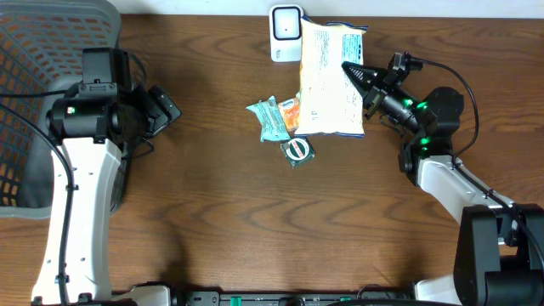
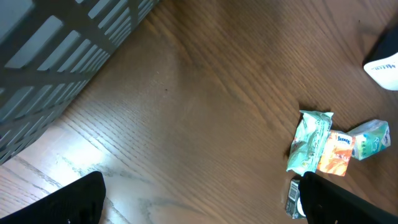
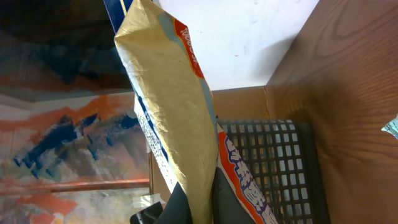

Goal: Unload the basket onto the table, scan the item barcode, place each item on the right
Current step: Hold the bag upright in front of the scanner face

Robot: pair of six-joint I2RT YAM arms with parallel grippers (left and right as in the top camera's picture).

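Nearest, a round green item (image 1: 297, 151) lies mid-surface (image 1: 212, 212), teal and orange packets (image 1: 276, 119) at its 11 o'clock. At 9 o'clock the left claw (image 1: 168, 109) gapes, released. The right claw (image 1: 352, 76) is clenched on the chip bag (image 1: 327, 76), beside the white scanner (image 1: 286, 34) at 12 o'clock.

I see the bag (image 1: 331, 81) as a pale yellow snack pouch with blue print on its back and red-orange and blue trim along the seam. The right gripper (image 1: 355, 76) pinches its right edge. Its printed back faces the overhead camera, its long side running toward the far edge of the bench (image 1: 212, 212). Its upper left corner sits just beside the scanner (image 1: 286, 32), a small white box with a dark window. I cannot tell whether the bag clears the bench.
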